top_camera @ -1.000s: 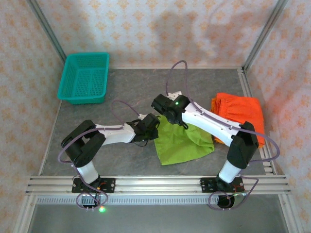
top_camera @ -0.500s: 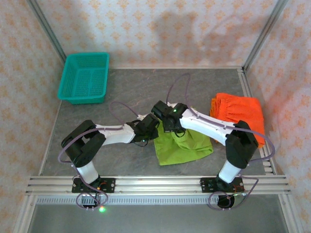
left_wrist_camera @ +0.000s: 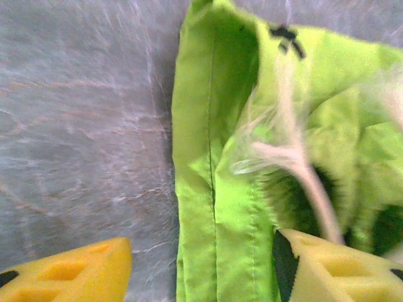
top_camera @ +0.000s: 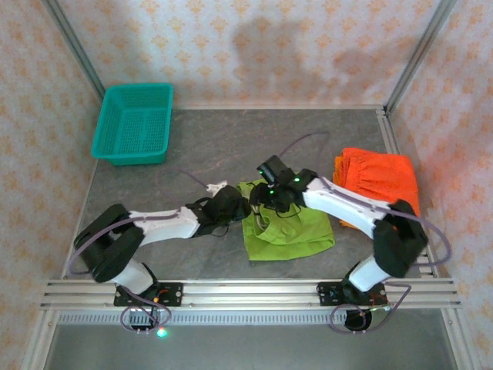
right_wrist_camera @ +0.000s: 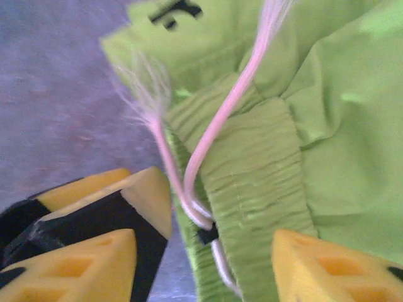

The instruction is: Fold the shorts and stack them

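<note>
Lime green shorts: they lie on the grey table, in the near middle, between the two arms. The cloth is bunched and wrinkled at its far left part.
Dark mark: a small black sign on the green cloth, close to one corner. The right wrist view shows it at its top edge.
Waistband: a gathered elastic band, with a pale drawstring lying in a loop over it.
Left gripper: it is low at the left edge of the green shorts. In its own view the yellow fingers stand well apart. A folded edge of the shorts and some bare table are between them, and nothing is clamped.
Right gripper: it is just beside the left one, over the far left part of the shorts. In its own view the jaws are apart, with the waistband and drawstring between them, not pinched.
Orange shorts: a folded orange pile at the right side of the table, apart from the green pair. How many pieces it holds I cannot tell.
Teal mesh basket: it stands in the far left corner, well apart from all the shorts.
</note>
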Tool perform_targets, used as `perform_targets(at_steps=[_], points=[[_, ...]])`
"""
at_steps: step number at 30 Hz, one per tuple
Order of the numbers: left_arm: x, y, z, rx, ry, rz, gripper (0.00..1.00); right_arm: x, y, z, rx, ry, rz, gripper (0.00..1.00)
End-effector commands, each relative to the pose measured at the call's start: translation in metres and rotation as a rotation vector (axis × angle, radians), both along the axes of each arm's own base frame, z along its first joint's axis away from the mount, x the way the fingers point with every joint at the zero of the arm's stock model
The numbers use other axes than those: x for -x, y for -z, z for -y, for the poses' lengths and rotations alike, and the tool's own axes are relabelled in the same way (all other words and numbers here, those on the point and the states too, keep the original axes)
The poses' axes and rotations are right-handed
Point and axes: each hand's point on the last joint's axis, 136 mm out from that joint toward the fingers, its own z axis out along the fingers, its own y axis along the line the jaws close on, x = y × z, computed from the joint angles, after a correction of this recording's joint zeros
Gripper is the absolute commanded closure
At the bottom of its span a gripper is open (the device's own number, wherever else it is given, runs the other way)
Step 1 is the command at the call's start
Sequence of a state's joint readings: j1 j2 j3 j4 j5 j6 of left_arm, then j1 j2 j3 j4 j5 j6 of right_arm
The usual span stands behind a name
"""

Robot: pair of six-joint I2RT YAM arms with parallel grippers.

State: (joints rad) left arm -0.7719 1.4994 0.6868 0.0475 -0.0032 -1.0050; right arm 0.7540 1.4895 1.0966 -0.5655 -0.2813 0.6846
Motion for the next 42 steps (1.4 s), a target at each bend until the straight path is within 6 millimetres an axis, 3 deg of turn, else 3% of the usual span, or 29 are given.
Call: perform_targets(at_steps=[1,5,8,10,14,17,20,25,34,42], points=[[-0.005,-0.024,-0.028,-0.007,-0.082,0.078,0.34,-0.009,-0.072,0.011,-0.169,0.059,0.200,0.32],[-0.001,-0.060,-0.020,0.051,-0.018,0.114,0.27,-0.006,-0.090,0.054,-0.167,0.166,0.308,0.20],[0.003,-0.078,0.001,0.117,0.050,0.098,0.25,0.000,-0.078,0.062,-0.219,0.209,0.255,0.20],[0.006,-0.078,0.015,0.135,0.082,0.057,0.25,0.007,-0.064,0.056,-0.270,0.210,0.185,0.23],[0.003,-0.063,0.039,0.154,0.122,-0.024,0.26,0.023,-0.031,0.050,-0.304,0.209,0.059,0.34],[-0.003,-0.053,0.051,0.148,0.130,-0.065,0.27,0.030,-0.010,0.062,-0.204,0.206,0.030,0.38],[-0.009,-0.040,0.069,0.156,0.162,-0.117,0.30,0.035,0.002,0.069,-0.124,0.171,0.027,0.38],[-0.021,-0.017,0.078,0.123,0.149,-0.155,0.41,0.043,0.017,0.056,-0.063,0.083,0.005,0.43],[-0.025,0.014,0.058,-0.028,0.113,-0.183,0.68,0.066,0.069,0.024,-0.011,-0.005,-0.151,0.75],[-0.033,0.043,0.045,-0.079,0.083,-0.197,0.78,0.091,0.113,0.007,0.045,-0.068,-0.253,0.76]])
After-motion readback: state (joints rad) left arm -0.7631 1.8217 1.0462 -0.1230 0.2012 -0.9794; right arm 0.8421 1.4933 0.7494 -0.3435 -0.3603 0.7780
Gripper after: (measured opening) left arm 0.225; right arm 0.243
